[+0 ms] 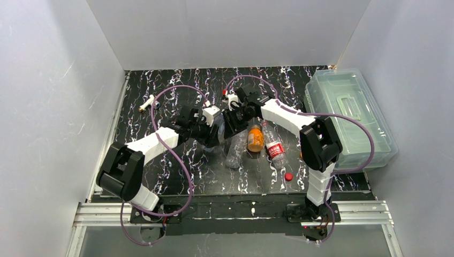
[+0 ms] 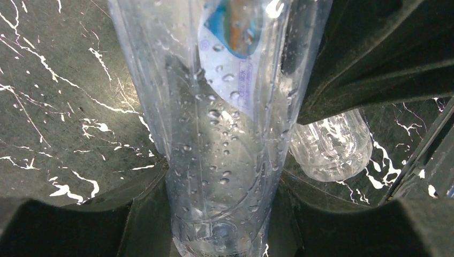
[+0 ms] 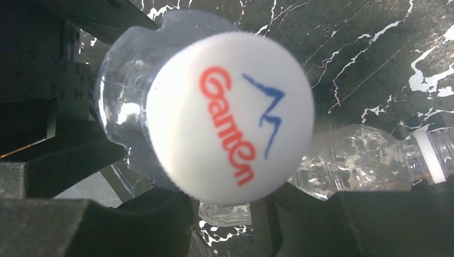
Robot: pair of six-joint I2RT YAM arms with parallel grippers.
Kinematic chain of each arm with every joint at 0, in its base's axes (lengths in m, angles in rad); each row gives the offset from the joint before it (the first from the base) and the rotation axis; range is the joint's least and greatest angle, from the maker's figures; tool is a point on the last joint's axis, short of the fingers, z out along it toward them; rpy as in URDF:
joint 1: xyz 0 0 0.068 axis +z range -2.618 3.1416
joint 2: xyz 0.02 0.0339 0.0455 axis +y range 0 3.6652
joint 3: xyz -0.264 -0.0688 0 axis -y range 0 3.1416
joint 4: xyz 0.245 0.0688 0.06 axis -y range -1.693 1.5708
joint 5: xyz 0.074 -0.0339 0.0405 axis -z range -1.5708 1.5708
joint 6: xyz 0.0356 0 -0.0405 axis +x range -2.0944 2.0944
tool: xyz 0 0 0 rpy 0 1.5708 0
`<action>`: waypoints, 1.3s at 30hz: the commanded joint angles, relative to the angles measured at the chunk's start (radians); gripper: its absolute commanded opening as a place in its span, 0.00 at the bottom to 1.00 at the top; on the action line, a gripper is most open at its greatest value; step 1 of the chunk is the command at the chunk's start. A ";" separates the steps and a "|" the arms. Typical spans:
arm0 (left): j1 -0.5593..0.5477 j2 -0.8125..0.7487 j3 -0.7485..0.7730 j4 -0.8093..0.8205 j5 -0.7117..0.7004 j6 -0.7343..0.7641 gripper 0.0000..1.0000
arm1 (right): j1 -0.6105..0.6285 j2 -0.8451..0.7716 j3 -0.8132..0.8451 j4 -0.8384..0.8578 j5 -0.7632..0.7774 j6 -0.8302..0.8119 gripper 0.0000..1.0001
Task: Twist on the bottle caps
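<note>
Near the middle of the black marbled tabletop (image 1: 136, 120), the left claw (image 1: 213, 133) holds a clear, droplet-beaded bottle (image 2: 219, 139) by its body, jaws closed tight against the plastic. A white cap (image 3: 230, 123), printed in red and blue, sits at the mouth of that bottle and fills the right wrist view. The right claw (image 1: 235, 116) hangs over it with dark fingers (image 3: 80, 214) flanking the cap, though in so close and blurred a view it cannot be told whether they press it or stand clear. At 4 o'clock from the held bottle lie a second clear bottle (image 1: 235, 151), an orange bottle (image 1: 255, 138) and a red-labelled bottle (image 1: 275, 148), side by side. A loose red cap (image 1: 288, 176) lies farther out the same way. A lidded clear box (image 1: 348, 115) stands at 3 o'clock, and a white-and-brass fitting (image 1: 145, 103) lies at 10 o'clock.
</note>
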 commanded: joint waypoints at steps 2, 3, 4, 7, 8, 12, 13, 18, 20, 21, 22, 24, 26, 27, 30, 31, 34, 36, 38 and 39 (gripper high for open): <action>0.000 -0.016 -0.025 0.096 -0.017 -0.030 0.00 | 0.012 -0.055 0.027 0.008 0.023 0.002 0.45; 0.001 -0.018 -0.031 0.114 -0.019 -0.041 0.00 | 0.012 -0.065 0.028 0.002 0.027 0.002 0.45; 0.001 -0.020 -0.031 0.124 -0.022 -0.048 0.00 | 0.012 -0.074 0.029 -0.006 0.031 0.002 0.45; 0.000 -0.020 -0.025 0.132 -0.039 -0.057 0.00 | 0.012 -0.108 0.023 -0.033 0.042 -0.003 0.45; 0.001 -0.022 -0.025 0.137 -0.042 -0.058 0.00 | 0.011 -0.122 0.019 -0.041 0.049 -0.005 0.46; 0.001 -0.038 -0.017 0.145 -0.046 -0.051 0.00 | 0.011 -0.211 -0.005 -0.061 0.098 0.001 0.48; 0.001 -0.045 -0.017 0.145 -0.043 -0.047 0.00 | 0.011 -0.237 -0.006 -0.064 0.120 0.010 0.51; 0.001 -0.123 -0.045 0.150 0.037 0.016 0.00 | 0.010 -0.368 0.046 -0.067 0.295 0.092 0.98; 0.001 -0.175 -0.077 0.159 0.082 0.053 0.00 | 0.009 -0.416 0.073 -0.048 0.362 0.134 0.98; 0.001 -0.205 -0.093 0.165 0.107 0.074 0.00 | 0.009 -0.445 0.081 -0.030 0.375 0.154 0.98; 0.001 -0.236 -0.109 0.166 0.123 0.088 0.00 | 0.007 -0.467 0.087 -0.002 0.378 0.170 0.98; 0.001 -0.292 -0.136 0.166 0.157 0.102 0.00 | 0.003 -0.496 0.113 0.035 0.378 0.185 0.98; -0.002 -0.357 -0.166 0.165 0.193 0.109 0.00 | 0.001 -0.493 0.170 0.017 0.324 0.178 0.98; -0.002 -0.386 -0.179 0.165 0.213 0.109 0.00 | 0.001 -0.473 0.214 -0.019 0.274 0.160 0.97; -0.008 -0.454 -0.202 0.136 0.282 0.117 0.00 | -0.001 -0.410 0.297 -0.116 0.062 0.101 0.90; -0.010 -0.470 -0.201 0.113 0.297 0.124 0.00 | 0.000 -0.408 0.296 -0.125 0.002 0.084 0.97; -0.016 -0.515 -0.208 0.077 0.356 0.121 0.00 | 0.001 -0.428 0.277 -0.141 -0.083 0.025 0.98; -0.017 -0.538 -0.213 0.073 0.378 0.116 0.00 | 0.001 -0.446 0.272 -0.152 -0.113 -0.010 0.98; -0.020 -0.549 -0.210 0.035 0.397 0.113 0.00 | 0.003 -0.455 0.275 -0.166 -0.141 -0.034 0.98; -0.019 -0.550 -0.207 0.025 0.405 0.113 0.00 | 0.011 -0.456 0.279 -0.175 -0.146 -0.045 0.98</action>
